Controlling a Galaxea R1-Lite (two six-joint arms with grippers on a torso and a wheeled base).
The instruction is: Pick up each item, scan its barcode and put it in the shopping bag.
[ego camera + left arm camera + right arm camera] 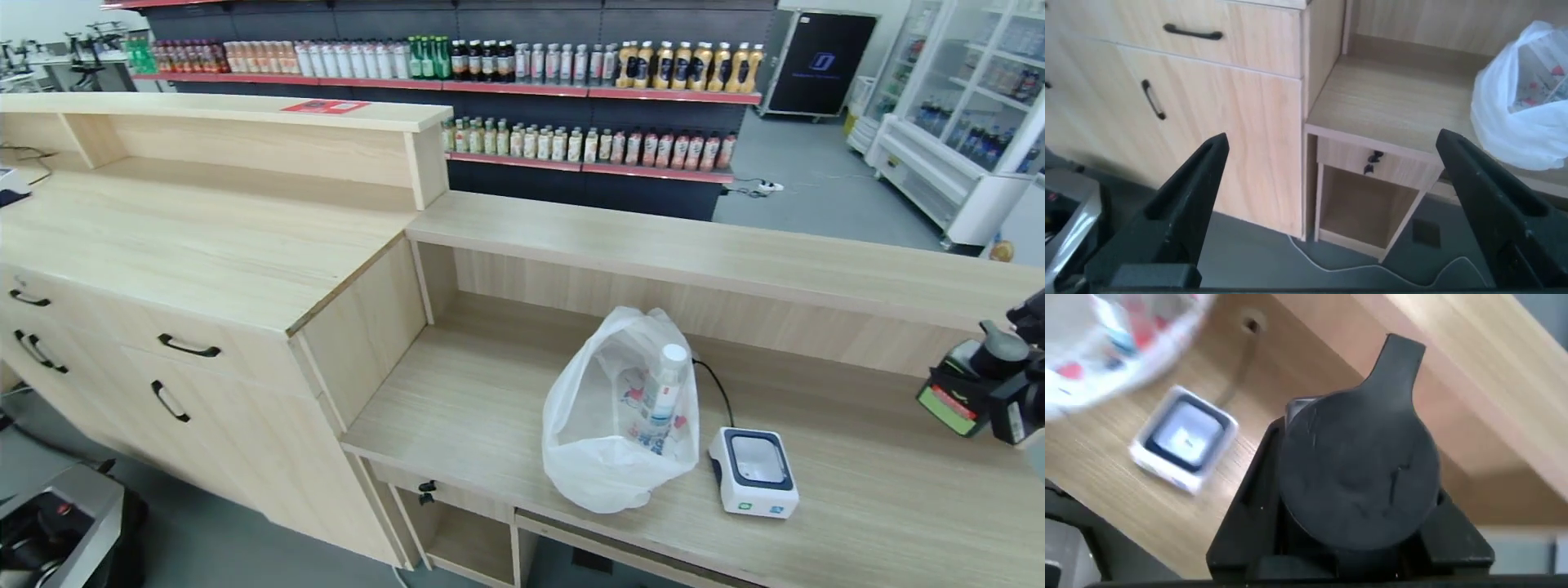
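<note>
Right gripper [1016, 400] holds a black-capped item [959, 392] at far right of the head frame; scan not yet done, by the look of it.

Right gripper is clamped on the item, whose round dark cap [1355, 474] faces the wrist camera. In the head view its long axis looks tilted, cap upper right, green-labelled base lower left. The scanner [753, 469] sits on the counter [898, 523] at lower centre-right, well apart and down-left of the item, so the next move likely carries it that way. The shopping bag [571, 433] stands just left of the scanner, with a bottle [665, 392] upright inside. Left gripper [1331, 143] is spread wide and holds nothing, off the counter's front; the right arm is the nearer one.
</note>
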